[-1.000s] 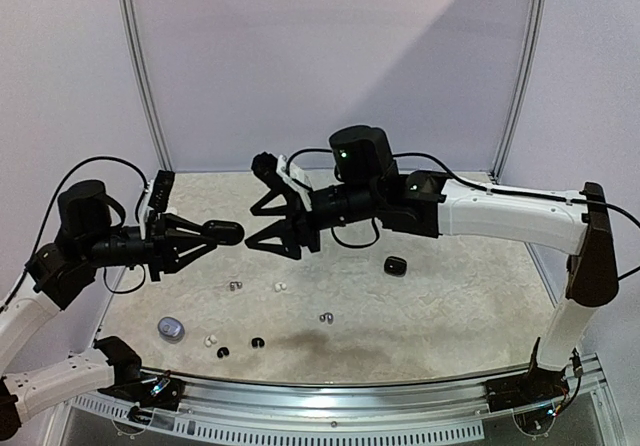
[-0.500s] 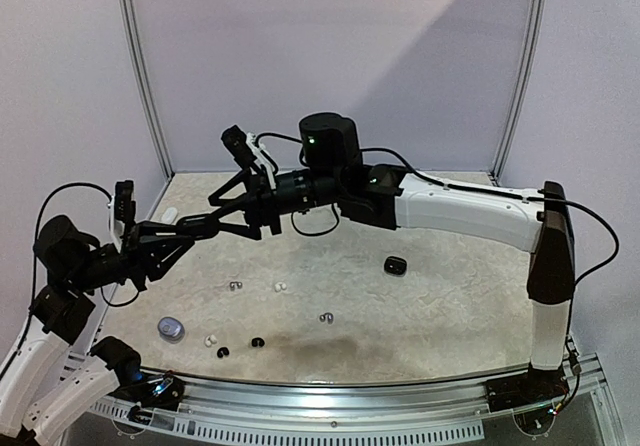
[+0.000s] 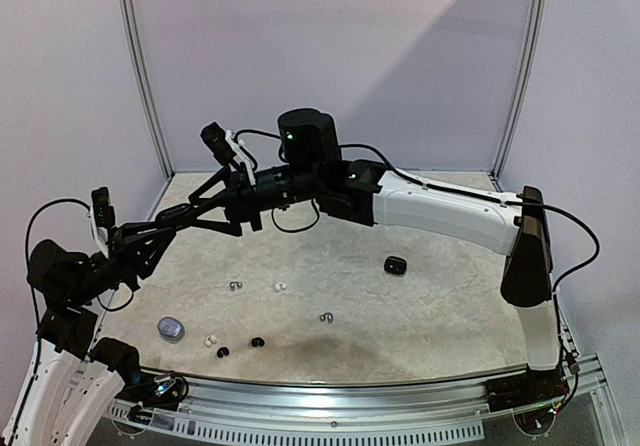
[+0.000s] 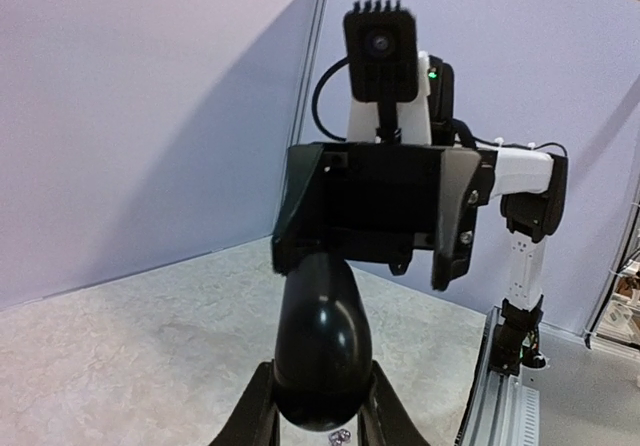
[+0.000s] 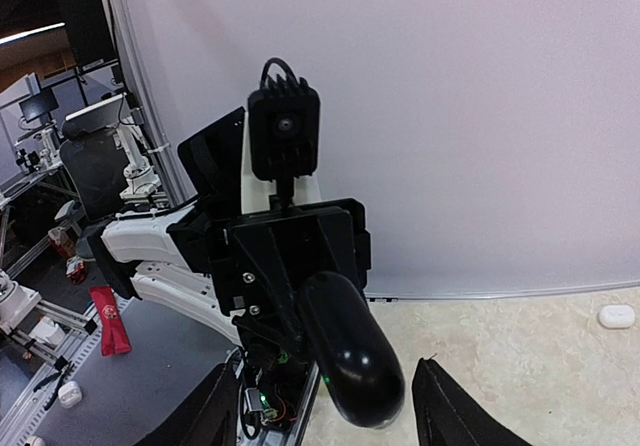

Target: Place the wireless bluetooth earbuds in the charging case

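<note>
A glossy black egg-shaped charging case (image 4: 322, 346) is held up in the air at the table's left, my left gripper (image 4: 320, 411) shut on its near end. My right gripper (image 5: 325, 411) faces it head on. Its jaws stand apart on either side of the case (image 5: 345, 361), with a gap on both sides. In the top view the two grippers meet at the left (image 3: 185, 221). Several tiny earbuds lie loose on the table below: a silvery one (image 3: 235, 286), a white one (image 3: 280, 287), a hooked one (image 3: 325, 317) and black ones (image 3: 258, 343).
A second black case (image 3: 395, 264) lies right of centre. A silvery grey case (image 3: 170, 327) sits near the front left. A white case (image 5: 617, 316) rests by the left wall, toward the back. The metal rail (image 3: 350, 391) runs along the near edge.
Both arms have shifted left and upward together. The left arm pulled back with the black case, and the right gripper followed it, its jaws narrowing somewhat around the case.
</note>
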`<action>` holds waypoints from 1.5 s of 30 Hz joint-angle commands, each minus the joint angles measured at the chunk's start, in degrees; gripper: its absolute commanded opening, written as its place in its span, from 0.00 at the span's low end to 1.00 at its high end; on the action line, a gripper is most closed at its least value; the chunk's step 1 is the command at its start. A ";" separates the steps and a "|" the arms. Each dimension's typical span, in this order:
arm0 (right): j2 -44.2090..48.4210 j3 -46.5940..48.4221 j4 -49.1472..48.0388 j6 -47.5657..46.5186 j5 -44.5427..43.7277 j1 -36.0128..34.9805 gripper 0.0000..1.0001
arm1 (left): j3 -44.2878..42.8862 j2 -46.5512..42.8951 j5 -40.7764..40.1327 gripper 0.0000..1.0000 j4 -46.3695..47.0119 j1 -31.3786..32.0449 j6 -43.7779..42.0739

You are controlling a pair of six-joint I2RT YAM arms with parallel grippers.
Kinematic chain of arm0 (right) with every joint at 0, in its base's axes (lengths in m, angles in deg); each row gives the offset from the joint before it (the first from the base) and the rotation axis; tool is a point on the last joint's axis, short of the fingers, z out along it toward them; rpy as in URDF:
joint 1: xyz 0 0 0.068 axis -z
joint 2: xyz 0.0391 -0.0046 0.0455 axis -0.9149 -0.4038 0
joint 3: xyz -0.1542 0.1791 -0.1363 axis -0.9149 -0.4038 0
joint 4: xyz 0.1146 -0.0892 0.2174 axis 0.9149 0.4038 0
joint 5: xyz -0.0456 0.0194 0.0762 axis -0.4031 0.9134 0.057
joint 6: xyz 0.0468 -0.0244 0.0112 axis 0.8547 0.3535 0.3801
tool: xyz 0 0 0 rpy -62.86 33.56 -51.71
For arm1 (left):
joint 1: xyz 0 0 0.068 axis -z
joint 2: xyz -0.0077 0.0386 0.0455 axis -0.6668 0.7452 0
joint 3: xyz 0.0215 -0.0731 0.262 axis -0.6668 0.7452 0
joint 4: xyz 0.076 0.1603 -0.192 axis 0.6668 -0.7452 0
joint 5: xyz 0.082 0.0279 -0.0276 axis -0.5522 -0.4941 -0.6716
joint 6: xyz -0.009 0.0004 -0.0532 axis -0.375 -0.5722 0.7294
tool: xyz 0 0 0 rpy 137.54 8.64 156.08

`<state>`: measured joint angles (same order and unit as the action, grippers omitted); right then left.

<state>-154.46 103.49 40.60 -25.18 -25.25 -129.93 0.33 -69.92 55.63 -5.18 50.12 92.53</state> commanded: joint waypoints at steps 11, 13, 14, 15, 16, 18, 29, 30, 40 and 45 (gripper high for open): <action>-5.52 4.66 1.57 0.88 2.48 -0.73 0.20 | 1.91 -0.06 4.29 0.00 6.76 -0.67 3.57; -5.56 4.53 1.22 0.82 3.35 -0.77 0.08 | 1.91 0.04 4.24 0.00 6.41 -0.62 3.45; -5.50 4.45 1.09 0.69 3.83 -0.79 0.04 | 1.83 0.04 4.14 0.00 6.14 -0.58 3.33; -5.43 4.37 0.96 0.62 4.11 -0.85 0.01 | 1.84 0.08 4.02 0.00 5.92 -0.56 3.17; -5.36 4.21 0.97 0.42 4.29 -0.87 0.00 | 1.82 0.09 3.95 0.00 5.69 -0.66 3.02; -4.97 3.97 0.91 0.08 4.39 -0.89 0.00 | 1.86 -0.05 3.64 0.00 5.24 -0.65 2.61; -1.96 1.53 -1.63 -1.38 2.97 -1.30 0.00 | 2.19 -1.34 3.87 0.61 3.12 -1.81 -1.43; -2.03 1.53 -1.45 -1.54 2.95 -1.36 0.00 | 2.17 -1.35 3.81 0.56 3.25 -1.80 -1.50; -2.30 1.65 -1.81 -2.00 2.90 -1.59 0.00 | 2.33 -0.83 4.27 0.18 4.04 -1.64 -0.35; -2.16 1.66 -0.01 -2.46 0.55 -1.60 0.18 | 2.05 -0.90 4.37 0.00 3.83 -1.58 -0.79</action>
<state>-158.74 105.39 40.04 -26.60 -22.76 -131.07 1.96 -70.88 59.89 -1.13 48.98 91.66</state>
